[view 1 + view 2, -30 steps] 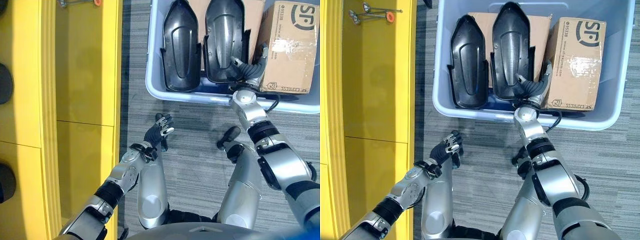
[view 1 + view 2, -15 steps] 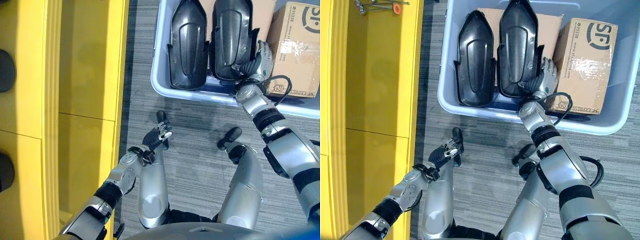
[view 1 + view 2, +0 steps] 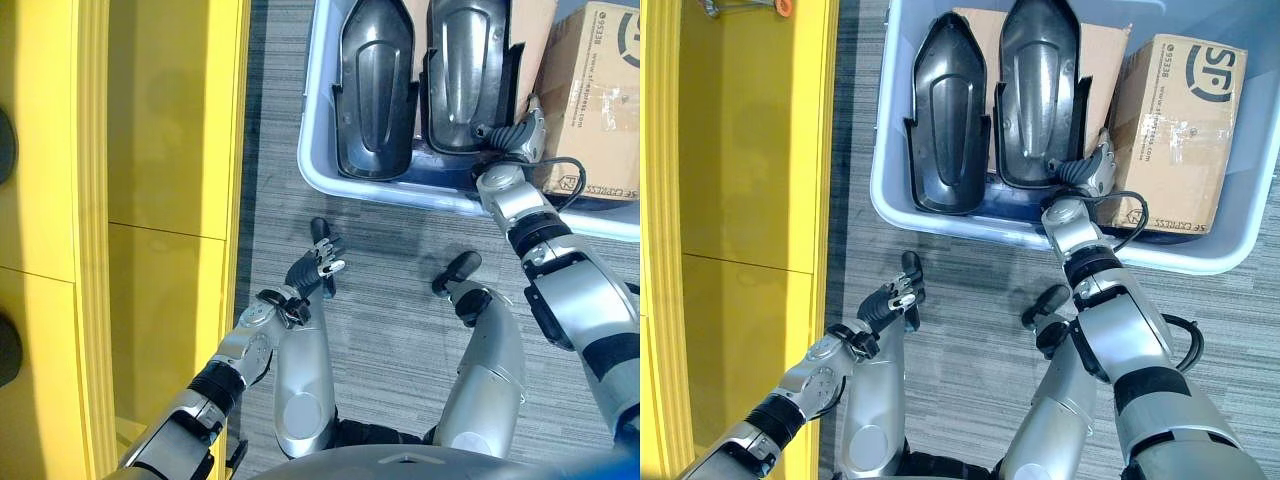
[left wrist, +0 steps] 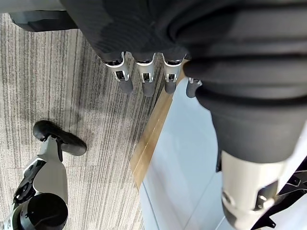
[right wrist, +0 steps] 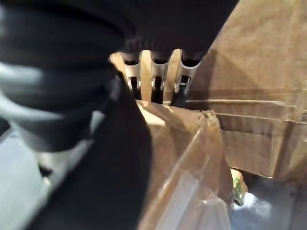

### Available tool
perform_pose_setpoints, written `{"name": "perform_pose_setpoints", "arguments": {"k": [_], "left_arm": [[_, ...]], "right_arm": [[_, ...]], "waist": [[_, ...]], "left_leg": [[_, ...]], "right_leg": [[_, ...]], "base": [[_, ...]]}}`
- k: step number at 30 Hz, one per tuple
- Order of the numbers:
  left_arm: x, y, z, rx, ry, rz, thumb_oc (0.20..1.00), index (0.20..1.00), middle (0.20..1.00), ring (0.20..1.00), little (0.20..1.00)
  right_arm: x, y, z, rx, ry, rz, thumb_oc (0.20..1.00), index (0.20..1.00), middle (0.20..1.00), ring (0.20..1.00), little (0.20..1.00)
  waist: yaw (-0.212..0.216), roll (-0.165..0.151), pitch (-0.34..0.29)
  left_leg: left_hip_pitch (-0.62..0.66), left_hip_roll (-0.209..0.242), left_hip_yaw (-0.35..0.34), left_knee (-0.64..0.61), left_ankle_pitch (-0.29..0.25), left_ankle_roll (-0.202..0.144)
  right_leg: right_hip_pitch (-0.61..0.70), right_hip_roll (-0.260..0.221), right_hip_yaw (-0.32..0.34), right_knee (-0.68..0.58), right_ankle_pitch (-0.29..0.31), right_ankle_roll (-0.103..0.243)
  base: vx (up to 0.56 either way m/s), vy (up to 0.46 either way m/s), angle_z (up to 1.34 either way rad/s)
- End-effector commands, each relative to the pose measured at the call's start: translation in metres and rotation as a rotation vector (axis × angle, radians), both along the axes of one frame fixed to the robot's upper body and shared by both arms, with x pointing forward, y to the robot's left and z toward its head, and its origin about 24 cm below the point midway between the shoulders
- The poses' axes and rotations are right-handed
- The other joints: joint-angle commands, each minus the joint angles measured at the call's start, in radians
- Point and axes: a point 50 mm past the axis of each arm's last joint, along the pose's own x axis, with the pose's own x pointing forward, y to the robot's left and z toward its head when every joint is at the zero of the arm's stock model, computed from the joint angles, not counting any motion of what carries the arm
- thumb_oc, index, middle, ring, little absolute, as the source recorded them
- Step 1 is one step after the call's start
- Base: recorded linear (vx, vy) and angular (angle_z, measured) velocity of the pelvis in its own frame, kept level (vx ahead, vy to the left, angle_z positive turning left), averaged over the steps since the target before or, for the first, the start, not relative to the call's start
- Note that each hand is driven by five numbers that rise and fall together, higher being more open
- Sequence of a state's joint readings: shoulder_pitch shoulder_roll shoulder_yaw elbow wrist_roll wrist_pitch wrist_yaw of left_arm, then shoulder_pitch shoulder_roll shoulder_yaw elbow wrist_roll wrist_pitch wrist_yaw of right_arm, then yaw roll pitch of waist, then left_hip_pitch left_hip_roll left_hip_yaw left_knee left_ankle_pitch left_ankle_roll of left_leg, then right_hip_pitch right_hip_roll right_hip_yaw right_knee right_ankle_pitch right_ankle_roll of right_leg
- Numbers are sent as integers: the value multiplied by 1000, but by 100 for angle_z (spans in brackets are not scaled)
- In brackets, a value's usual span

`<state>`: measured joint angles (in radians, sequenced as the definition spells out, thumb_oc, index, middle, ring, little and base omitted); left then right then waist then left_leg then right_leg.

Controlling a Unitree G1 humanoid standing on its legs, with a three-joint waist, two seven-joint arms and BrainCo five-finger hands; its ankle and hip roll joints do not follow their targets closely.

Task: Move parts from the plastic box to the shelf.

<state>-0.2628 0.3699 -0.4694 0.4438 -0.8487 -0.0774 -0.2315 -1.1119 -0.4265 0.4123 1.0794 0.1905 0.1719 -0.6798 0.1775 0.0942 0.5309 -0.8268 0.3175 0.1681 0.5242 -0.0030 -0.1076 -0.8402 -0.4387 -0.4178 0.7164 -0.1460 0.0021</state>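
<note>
A pale blue plastic box [image 3: 883, 190] stands on the carpet and holds two black moulded parts side by side, the left part [image 3: 375, 90] and the right part [image 3: 465, 70]. My right hand [image 3: 1092, 172] reaches over the box's near wall to the right part's right edge. Its straight fingers [image 5: 156, 82] sit between that part [image 5: 105, 167] and a brown cardboard box [image 3: 590, 100], with the thumb on the part's other side. My left hand [image 3: 315, 270] hangs open and empty over the carpet, fingers [image 4: 144, 76] straight. The yellow shelf [image 3: 170, 150] runs down the left.
A flat piece of cardboard [image 3: 1100, 55] lies behind the two parts in the box. Small tools with an orange piece [image 3: 740, 5] lie on the shelf's far end. A strip of grey striped carpet [image 3: 270, 200] separates shelf and box.
My right hand, spread above the part's right edge half a second ago, has dropped in between that part and the cardboard box. The view has shifted slightly. The left hand has hardly moved.
</note>
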Motion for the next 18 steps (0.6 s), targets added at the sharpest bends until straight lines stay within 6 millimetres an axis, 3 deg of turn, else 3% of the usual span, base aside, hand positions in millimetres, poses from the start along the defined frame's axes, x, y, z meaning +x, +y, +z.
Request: {"name": "perform_pose_setpoints", "arguments": {"k": [1,5,7,18], "left_arm": [[-5,-14,5,26,-35,-74,1000,1000,1000,1000,1000],[-7,-14,1,28,-43,-80,1000,1000,1000,1000,1000],[-7,-13,-1,28,-51,-84,1000,1000,1000,1000,1000],[-8,-6,-1,27,-86,-93,1000,1000,1000,1000,1000]], "right_arm": [[-25,-14,-92,-273,506,41,200,200,200,200,200],[-17,-21,-62,-757,565,0,200,200,200,200,200],[-17,-26,-58,-804,600,-19,200,200,200,200,200],[-33,-50,-80,-655,703,-138,200,200,200,200,200]], "waist": [[56,55,-11],[63,62,-11],[66,62,-11],[77,57,-11]], "left_leg": [[-83,18,0,-9,2,-13],[-137,6,-17,13,1,-12],[-148,1,-22,12,5,-12],[-137,-4,-27,-23,21,-12]], "right_leg": [[-76,-60,58,38,38,122],[-123,-63,61,60,43,124],[-130,-63,58,61,46,126],[-104,-60,43,25,55,131]], "base": [[0,0,0],[-28,10,6],[-31,1,7],[-19,-10,2]]}}
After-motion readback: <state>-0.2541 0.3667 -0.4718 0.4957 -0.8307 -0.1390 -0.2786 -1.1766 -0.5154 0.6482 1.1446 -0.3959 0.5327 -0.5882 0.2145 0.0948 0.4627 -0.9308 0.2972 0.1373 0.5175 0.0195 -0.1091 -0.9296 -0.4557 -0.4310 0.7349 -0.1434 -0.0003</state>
